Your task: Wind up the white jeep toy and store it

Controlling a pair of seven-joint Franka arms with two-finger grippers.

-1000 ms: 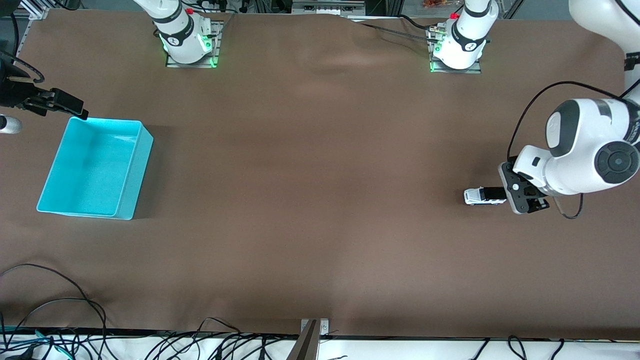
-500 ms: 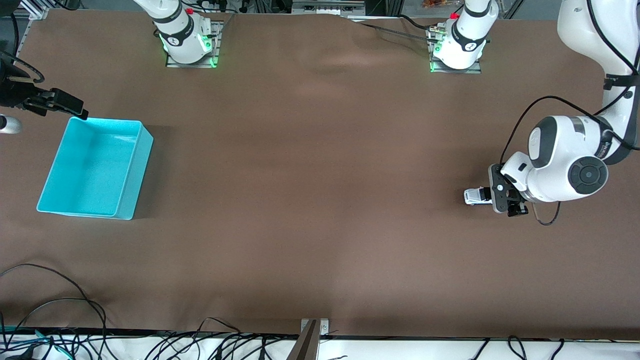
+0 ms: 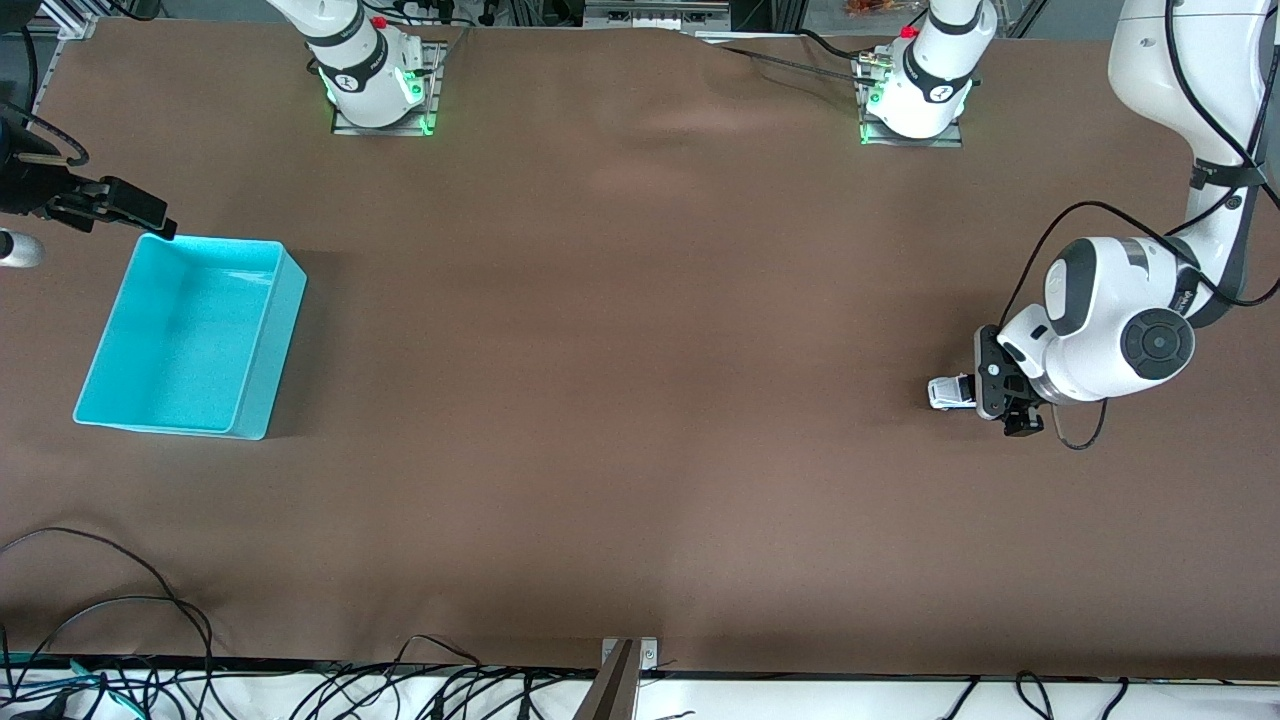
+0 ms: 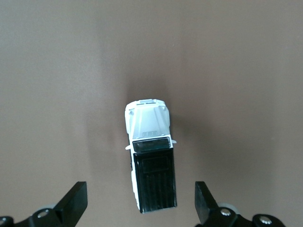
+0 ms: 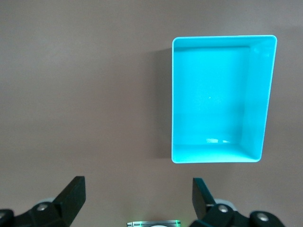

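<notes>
Down at the left arm's end of the table, the white jeep toy (image 3: 947,392) sits on its wheels on the brown table (image 3: 620,380), its black roof facing up. The left gripper (image 3: 985,392) hangs low directly over the toy's rear half. In the left wrist view the toy (image 4: 150,161) lies between the two black fingers (image 4: 73,203), which are spread wide, each standing clear of the toy's sides with bare table showing in between. Nothing is gripped.

At the right arm's end of the table stands the turquoise bin (image 3: 262,340), with nothing in it, well apart from the toy. The right gripper (image 3: 118,210) waits in the air just off the bin's corner farthest from the front camera. In the right wrist view its fingers (image 5: 71,196) are also spread wide and hold nothing, with the bin (image 5: 177,99) seen below them on the table.
</notes>
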